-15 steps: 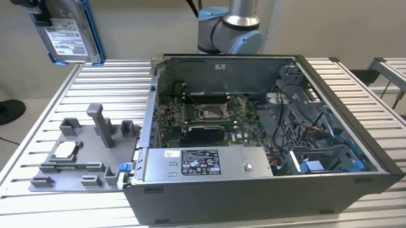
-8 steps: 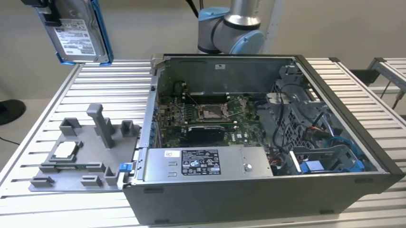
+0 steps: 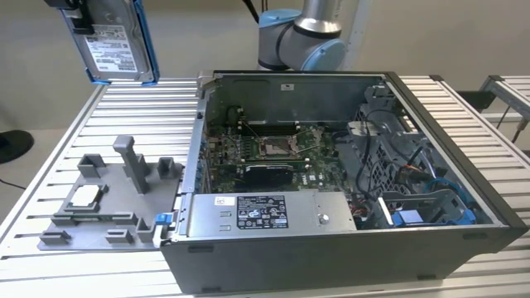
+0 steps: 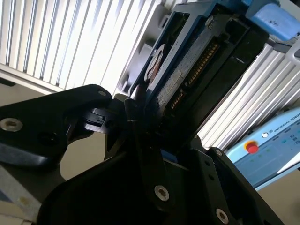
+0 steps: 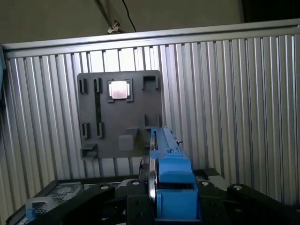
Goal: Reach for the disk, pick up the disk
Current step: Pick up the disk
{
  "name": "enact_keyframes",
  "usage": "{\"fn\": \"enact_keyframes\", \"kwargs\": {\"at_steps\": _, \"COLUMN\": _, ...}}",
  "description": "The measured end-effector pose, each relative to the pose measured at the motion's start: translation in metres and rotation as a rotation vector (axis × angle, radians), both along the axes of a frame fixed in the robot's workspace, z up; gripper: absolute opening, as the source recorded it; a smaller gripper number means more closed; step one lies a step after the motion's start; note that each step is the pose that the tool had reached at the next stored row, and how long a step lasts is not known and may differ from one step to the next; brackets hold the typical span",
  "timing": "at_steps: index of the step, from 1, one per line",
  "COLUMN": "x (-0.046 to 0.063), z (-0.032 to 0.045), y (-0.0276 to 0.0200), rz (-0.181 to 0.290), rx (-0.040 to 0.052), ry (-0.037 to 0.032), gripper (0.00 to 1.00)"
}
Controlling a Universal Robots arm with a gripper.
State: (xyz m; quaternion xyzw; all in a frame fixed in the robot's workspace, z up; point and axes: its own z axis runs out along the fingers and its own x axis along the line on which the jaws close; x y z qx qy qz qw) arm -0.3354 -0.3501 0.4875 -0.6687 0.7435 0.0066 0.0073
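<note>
Nearest the lens in both wrist views sits the black claw [image 5: 172,208], clenched on the disk [image 5: 171,180], whose blue frame stands edge-on between the claw's two halves in the first wrist view. In the second wrist view the disk [image 4: 187,70] runs away from the claw with its dark underside and connector row showing; the exact contact of the fingertips is lost in shadow there, so the hold looks firm rather than proven. In the exterior view the disk [image 3: 116,40] hangs upright, label facing the camera, high at that view's left, well above the slatted surface [image 3: 124,108] and apart from everything on it. Below it lies the grey fixture plate [image 3: 83,231] with a small square chip [image 3: 85,196] seated in one pocket; the open computer case [image 3: 331,261] stands beside the plate toward the exterior view's right, the arm [image 3: 302,37] behind it. By my reading the reach is over and the pick-up is at its end, the disk carried free. Any further motion would call for an unbroken squeeze and a path kept clear of the case wall
</note>
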Motion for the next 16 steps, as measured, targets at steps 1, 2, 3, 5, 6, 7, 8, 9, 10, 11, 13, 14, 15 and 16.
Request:
{"fn": "enact_keyframes", "kwargs": {"at_steps": 1, "x": 0.002, "z": 0.0000, "y": 0.0000, "rz": 0.000, "rx": 0.0000, "ry": 0.0000, "gripper": 0.00}}
{"fn": "enact_keyframes", "kwargs": {"at_steps": 2, "x": 0.005, "z": 0.0000, "y": 0.0000, "rz": 0.000, "rx": 0.0000, "ry": 0.0001, "gripper": 0.00}}
{"fn": "enact_keyframes", "kwargs": {"at_steps": 3, "x": 0.007, "z": 0.0000, "y": 0.0000, "rz": 0.000, "rx": 0.0000, "ry": 0.0000, "gripper": 0.00}}
{"fn": "enact_keyframes", "kwargs": {"at_steps": 5, "x": 0.012, "z": 0.0000, "y": 0.0000, "rz": 0.000, "rx": 0.0000, "ry": 0.0001, "gripper": 0.00}}
{"fn": "enact_keyframes", "kwargs": {"at_steps": 6, "x": 0.015, "z": 0.0000, "y": 0.0000, "rz": 0.000, "rx": 0.0000, "ry": 0.0000, "gripper": 0.00}}
{"fn": "enact_keyframes", "kwargs": {"at_steps": 7, "x": 0.017, "z": 0.0000, "y": 0.0000, "rz": 0.000, "rx": -0.0001, "ry": 0.0001, "gripper": 0.00}}
{"fn": "enact_keyframes", "kwargs": {"at_steps": 8, "x": 0.020, "z": 0.0000, "y": 0.0000, "rz": 0.000, "rx": 0.0000, "ry": 0.0001, "gripper": 0.00}}
{"fn": "enact_keyframes", "kwargs": {"at_steps": 9, "x": 0.022, "z": 0.0000, "y": 0.0000, "rz": 0.000, "rx": 0.0000, "ry": 0.0000, "gripper": 0.00}}
{"fn": "enact_keyframes", "kwargs": {"at_steps": 10, "x": 0.025, "z": 0.0000, "y": 0.0000, "rz": 0.000, "rx": 0.0000, "ry": 0.0000, "gripper": 0.00}}
{"fn": "enact_keyframes", "kwargs": {"at_steps": 11, "x": 0.027, "z": 0.0000, "y": 0.0000, "rz": 0.000, "rx": 0.0000, "ry": 0.0000, "gripper": 0.00}}
{"fn": "enact_keyframes", "kwargs": {"at_steps": 13, "x": 0.033, "z": 0.0000, "y": 0.0000, "rz": 0.000, "rx": 0.0000, "ry": 0.0000, "gripper": 0.00}}
{"fn": "enact_keyframes", "kwargs": {"at_steps": 14, "x": 0.035, "z": 0.0000, "y": 0.0000, "rz": 0.000, "rx": 0.0000, "ry": 0.0000, "gripper": 0.00}}
{"fn": "enact_keyframes", "kwargs": {"at_steps": 15, "x": 0.038, "z": 0.0000, "y": 0.0000, "rz": 0.000, "rx": 0.0000, "ry": 0.0000, "gripper": 0.00}}
{"fn": "enact_keyframes", "kwargs": {"at_steps": 16, "x": 0.041, "z": 0.0000, "y": 0.0000, "rz": 0.000, "rx": -0.0001, "ry": 0.0000, "gripper": 0.00}}
